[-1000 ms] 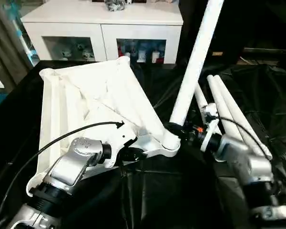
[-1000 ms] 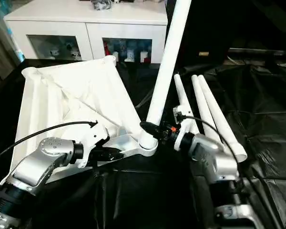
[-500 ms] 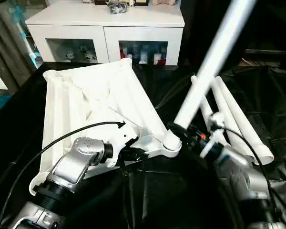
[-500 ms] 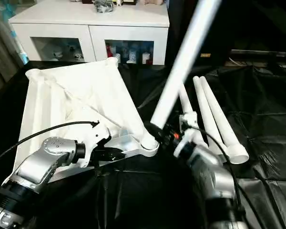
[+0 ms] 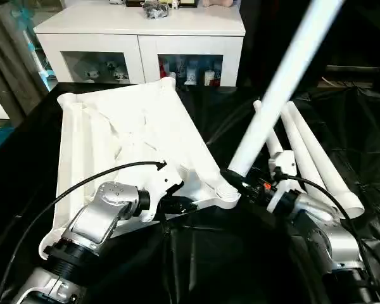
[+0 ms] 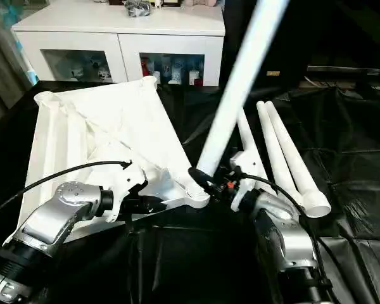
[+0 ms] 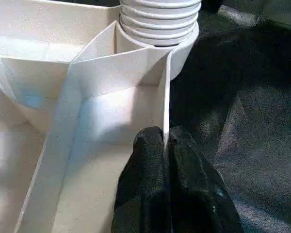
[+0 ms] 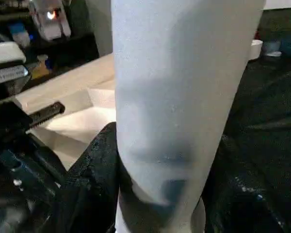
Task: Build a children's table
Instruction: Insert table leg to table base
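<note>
The children's table's tabletop [image 5: 123,136] lay upside down on the black sheet [image 5: 240,253] covering the work surface, its ribbed underside facing up and one corner pointing toward the white cabinet [image 5: 139,38] beyond. My left gripper [image 7: 166,145] was pinched tight on a thin upright rib of the tabletop's edge, one black finger on each side, just beside the near corner socket [image 5: 228,195]. In that socket stood one leg [image 5: 278,85], leaning up and away to the right rather than upright; in the left wrist view its ridged end [image 7: 160,22] sat in the socket's collar. My right gripper [image 8: 160,184] was closed around the lower part of this leg, close above the socket, a finger [image 8: 89,179] on either side of the tube. Three more legs [image 5: 310,158] lay side by side on the sheet to the right, flared ends toward me.
</note>
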Motion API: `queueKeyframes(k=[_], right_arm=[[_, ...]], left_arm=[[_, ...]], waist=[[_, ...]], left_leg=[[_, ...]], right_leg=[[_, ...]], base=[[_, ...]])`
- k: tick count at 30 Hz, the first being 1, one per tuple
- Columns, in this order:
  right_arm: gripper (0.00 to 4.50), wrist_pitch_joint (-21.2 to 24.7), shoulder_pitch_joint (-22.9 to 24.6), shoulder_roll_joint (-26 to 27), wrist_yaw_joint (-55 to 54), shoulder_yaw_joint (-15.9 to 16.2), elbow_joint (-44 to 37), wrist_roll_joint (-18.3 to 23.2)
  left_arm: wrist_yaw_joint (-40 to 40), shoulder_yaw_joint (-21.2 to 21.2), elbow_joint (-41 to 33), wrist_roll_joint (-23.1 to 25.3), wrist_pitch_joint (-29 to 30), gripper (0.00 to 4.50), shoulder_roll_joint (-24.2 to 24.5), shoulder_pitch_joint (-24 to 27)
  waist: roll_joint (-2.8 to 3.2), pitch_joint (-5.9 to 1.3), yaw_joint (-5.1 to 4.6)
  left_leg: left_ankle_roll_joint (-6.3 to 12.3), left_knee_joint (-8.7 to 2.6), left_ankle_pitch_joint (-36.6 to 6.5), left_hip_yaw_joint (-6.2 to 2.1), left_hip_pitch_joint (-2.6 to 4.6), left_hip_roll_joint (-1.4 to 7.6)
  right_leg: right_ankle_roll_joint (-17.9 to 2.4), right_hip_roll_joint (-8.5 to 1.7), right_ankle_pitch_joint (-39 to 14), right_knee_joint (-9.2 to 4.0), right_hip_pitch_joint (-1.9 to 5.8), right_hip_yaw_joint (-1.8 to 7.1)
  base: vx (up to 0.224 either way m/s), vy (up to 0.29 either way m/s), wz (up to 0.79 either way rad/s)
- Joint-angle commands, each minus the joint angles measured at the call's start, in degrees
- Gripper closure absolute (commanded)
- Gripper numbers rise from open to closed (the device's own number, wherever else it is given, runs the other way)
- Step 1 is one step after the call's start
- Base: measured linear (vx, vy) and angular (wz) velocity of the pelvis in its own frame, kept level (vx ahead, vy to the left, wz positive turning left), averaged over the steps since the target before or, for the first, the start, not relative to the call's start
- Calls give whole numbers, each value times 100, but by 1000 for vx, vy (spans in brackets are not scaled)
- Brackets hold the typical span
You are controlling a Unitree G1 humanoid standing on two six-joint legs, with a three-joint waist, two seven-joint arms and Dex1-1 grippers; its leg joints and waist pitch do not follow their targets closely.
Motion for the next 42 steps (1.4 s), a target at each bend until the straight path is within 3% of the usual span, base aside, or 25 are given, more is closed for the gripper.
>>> queueKeyframes(k=[1, 3, 5, 8, 15, 16, 22, 23, 28, 33, 42], right_arm=[[261, 233, 63, -158, 137, 404, 407, -475], [261, 315, -69, -280, 429, 605, 486, -502], [261, 328, -89, -305, 490, 641, 503, -504], [261, 189, -232, -416, 865, 770, 761, -564], [261, 56, -296, -469, 1367, 683, 1047, -331], [261, 47, -281, -480, 1459, 667, 1061, -289], [261, -151, -299, -518, 1924, 659, 1340, -230], [261, -157, -315, -504, 1906, 652, 1360, -239], [261, -171, -298, -419, 1779, 581, 1250, -162], [261, -258, -235, -371, 1814, 585, 1224, -182], [261, -532, -127, -575, 1937, 834, 1146, -513]], left_arm=[[-45, 218, -183, -172, -246, 450, -41, -166], [-73, 207, -208, -177, -248, 450, -27, -141], [-78, 204, -211, -177, -250, 450, -25, -138], [-161, 133, -227, -168, -311, 450, 18, -114], [-398, 44, -312, -204, -430, 450, 122, -79], [-455, 34, -338, -204, -435, 450, 152, -77], [-894, -72, -339, -175, -649, 450, 399, -112], [-914, -86, -371, -138, -578, 450, 478, -129], [-728, 76, -406, -173, -349, 450, 390, -254], [-731, 76, -443, -204, -319, 450, 387, -266], [-701, 80, -437, -157, -276, 450, 380, -253]], waist=[[-73, -297, 11], [-116, -285, 2], [-101, -288, 8], [-127, -304, 14], [-140, -306, 22], [-144, -281, 20], [-119, -230, 12], [-94, -207, 13], [-94, -175, 11], [-96, -132, 11], [-94, -85, 0]], left_leg=[[70, -495, -1554, -280, 145, 495], [51, -500, -1594, -272, 153, 498], [43, -498, -1583, -273, 161, 504], [121, -483, -1456, -265, 145, 499], [260, -473, -1318, -263, 135, 502], [275, -487, -1353, -265, 131, 506], [184, -534, -1677, -280, 157, 517], [121, -560, -1772, -284, 166, 526], [-1, -594, -1977, -290, 185, 533], [-118, -630, -2265, -311, 197, 544], [-107, -674, -2202, -294, 206, 556]], right_leg=[[-1254, -499, -1459, -531, 131, 270], [-1216, -494, -1555, -545, 113, 276], [-1227, -501, -1516, -543, 110, 285], [-1291, -504, -1224, -522, 129, 287], [-1385, -502, -1017, -503, 146, 275], [-1390, -494, -1034, -506, 135, 277], [-1396, -485, -1247, -536, 96, 275], [-1391, -482, -1254, -541, 84, 281], [-1421, -496, -1288, -553, 74, 292], [-1290, -514, -1774, -612, 43, 308], [-1310, -511, -1625, -638, 31, 313]], base=[[0, 0, 0], [0, 0, 0], [0, 0, 0], [0, 0, 0], [0, 0, 0], [0, 0, 0], [0, 0, 0], [0, 0, 0], [0, 0, 0], [0, 0, 0], [0, 0, 0]])
